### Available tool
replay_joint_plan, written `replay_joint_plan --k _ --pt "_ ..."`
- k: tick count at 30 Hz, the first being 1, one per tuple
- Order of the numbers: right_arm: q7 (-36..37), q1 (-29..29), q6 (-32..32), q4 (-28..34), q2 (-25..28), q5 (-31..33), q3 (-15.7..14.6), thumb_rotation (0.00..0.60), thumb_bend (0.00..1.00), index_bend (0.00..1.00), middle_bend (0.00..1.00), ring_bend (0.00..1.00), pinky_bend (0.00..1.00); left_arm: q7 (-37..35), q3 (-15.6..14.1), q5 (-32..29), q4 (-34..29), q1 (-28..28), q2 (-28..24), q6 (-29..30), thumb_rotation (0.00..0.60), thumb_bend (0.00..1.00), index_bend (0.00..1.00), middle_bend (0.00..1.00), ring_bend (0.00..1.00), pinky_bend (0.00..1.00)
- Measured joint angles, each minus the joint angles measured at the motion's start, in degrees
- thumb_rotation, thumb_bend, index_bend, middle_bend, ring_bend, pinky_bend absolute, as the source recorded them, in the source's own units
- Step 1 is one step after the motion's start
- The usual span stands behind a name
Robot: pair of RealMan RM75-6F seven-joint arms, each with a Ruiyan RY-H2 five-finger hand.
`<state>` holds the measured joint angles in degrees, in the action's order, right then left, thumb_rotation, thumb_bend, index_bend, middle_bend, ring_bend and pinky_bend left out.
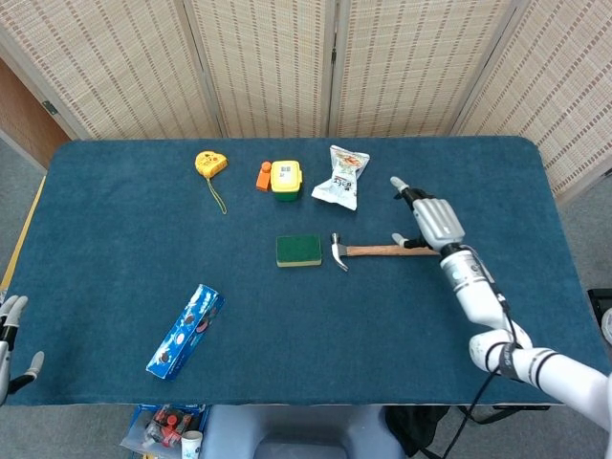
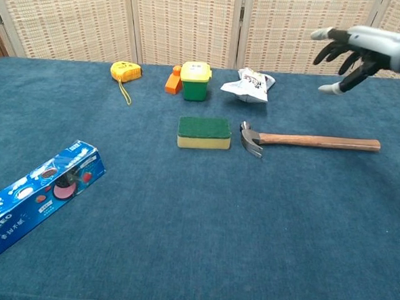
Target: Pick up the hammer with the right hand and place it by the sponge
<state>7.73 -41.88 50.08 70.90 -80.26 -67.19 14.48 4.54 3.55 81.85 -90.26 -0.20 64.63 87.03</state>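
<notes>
The hammer [image 1: 378,251] [image 2: 309,141], steel head and wooden handle, lies flat on the blue table just right of the green and yellow sponge [image 1: 298,251] [image 2: 204,132], its head nearest the sponge. My right hand [image 1: 427,219] [image 2: 357,49] hovers above the handle's far end with fingers spread, holding nothing. Only the fingertips of my left hand [image 1: 13,339] show at the lower left edge of the head view, off the table, and I cannot tell how they are set.
A yellow tape measure [image 1: 210,163], a yellow and green box with an orange piece [image 1: 283,178] and a white snack bag [image 1: 341,177] line the back of the table. A blue Oreo box [image 1: 185,331] [image 2: 35,196] lies at the front left.
</notes>
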Motion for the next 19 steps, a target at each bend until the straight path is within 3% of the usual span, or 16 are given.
replay_joint_plan --k 11,19 --pt "-3.10 17.33 20.79 19.31 17.20 -7.40 -6.48 0.600 0.25 0.04 0.29 0.16 0.26 1.93 0.81 0.54 -1.87 -1.98 -0.94 -1.11 0.600 0.32 0.00 0.00 0.05 0.00" --pt "-3.76 28.47 33.63 22.55 20.61 -12.38 -11.22 0.600 0.25 0.10 0.30 0.16 0.26 4.31 1.37 0.89 -3.93 -3.35 -0.85 -1.48 0.600 0.32 0.00 0.00 0.05 0.00"
